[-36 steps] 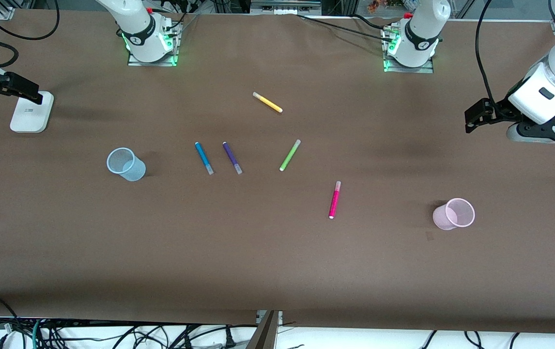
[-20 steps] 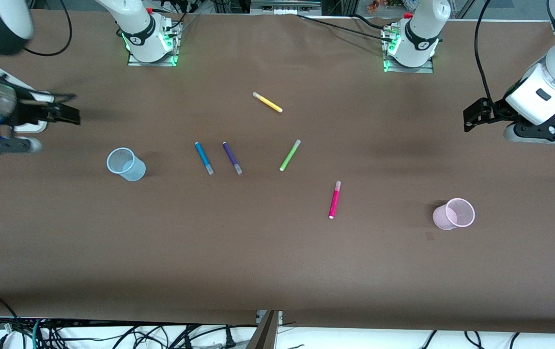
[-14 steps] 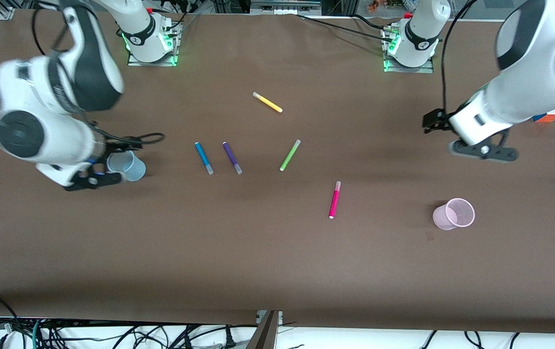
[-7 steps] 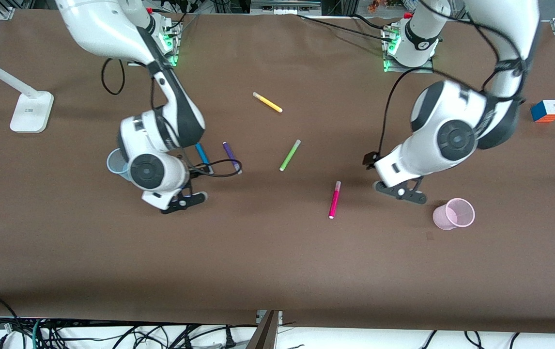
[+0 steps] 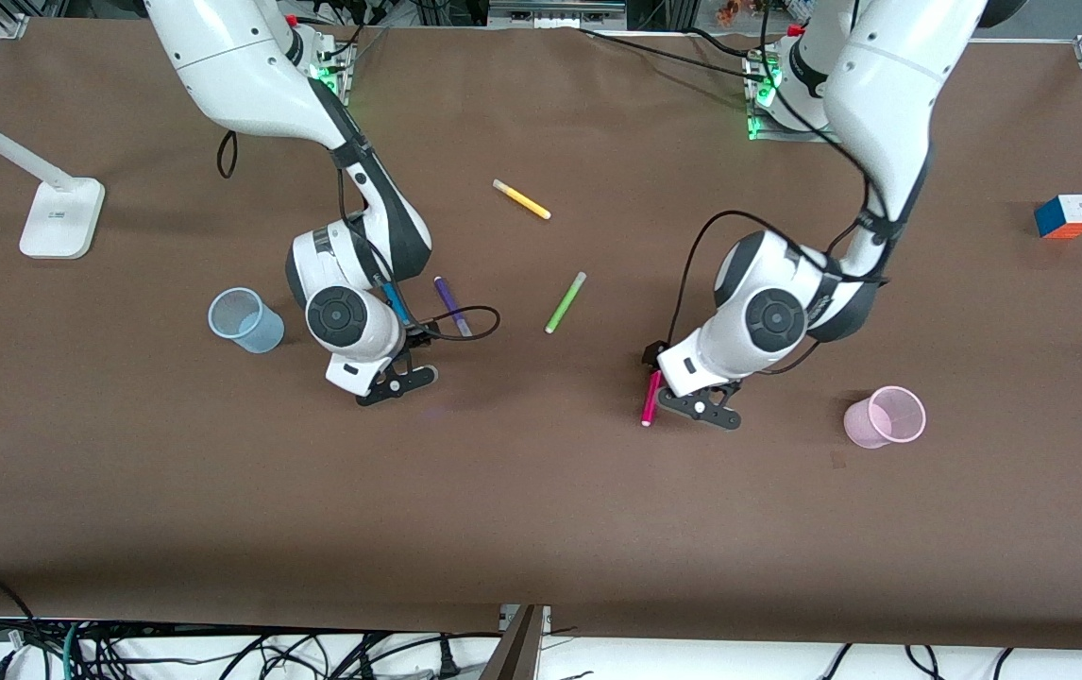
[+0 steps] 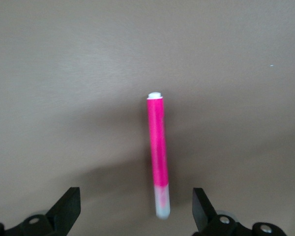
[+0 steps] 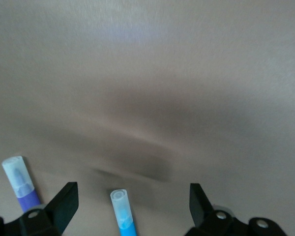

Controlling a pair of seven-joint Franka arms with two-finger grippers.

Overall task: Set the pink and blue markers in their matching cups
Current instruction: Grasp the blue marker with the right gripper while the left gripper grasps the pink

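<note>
The pink marker point(image 5: 648, 408) lies on the brown table, half hidden under my left gripper point(image 5: 652, 366). In the left wrist view the marker point(image 6: 158, 152) lies lengthwise, with its pale cap between the open fingers of the left gripper point(image 6: 135, 212), which holds nothing. The blue marker point(image 5: 396, 300) lies under my right gripper point(image 5: 406, 329). In the right wrist view its clear cap point(image 7: 122, 209) sits between the open fingers of the right gripper point(image 7: 132, 204), which holds nothing. The pale blue cup point(image 5: 245, 320) stands toward the right arm's end. The pale pink cup point(image 5: 886, 416) stands toward the left arm's end.
A dark purple marker point(image 5: 452, 307) lies right beside the blue one and shows in the right wrist view point(image 7: 20, 189). A lime-green marker point(image 5: 565, 302) and a yellow marker point(image 5: 521, 199) lie mid-table. A colour cube point(image 5: 1066, 215) and a white lamp base point(image 5: 59, 219) sit at the table's ends.
Both arms swung in from the table's ends and came down. The right gripper is now over the blue marker and the left over the pink marker. Markers and cups have not moved.
</note>
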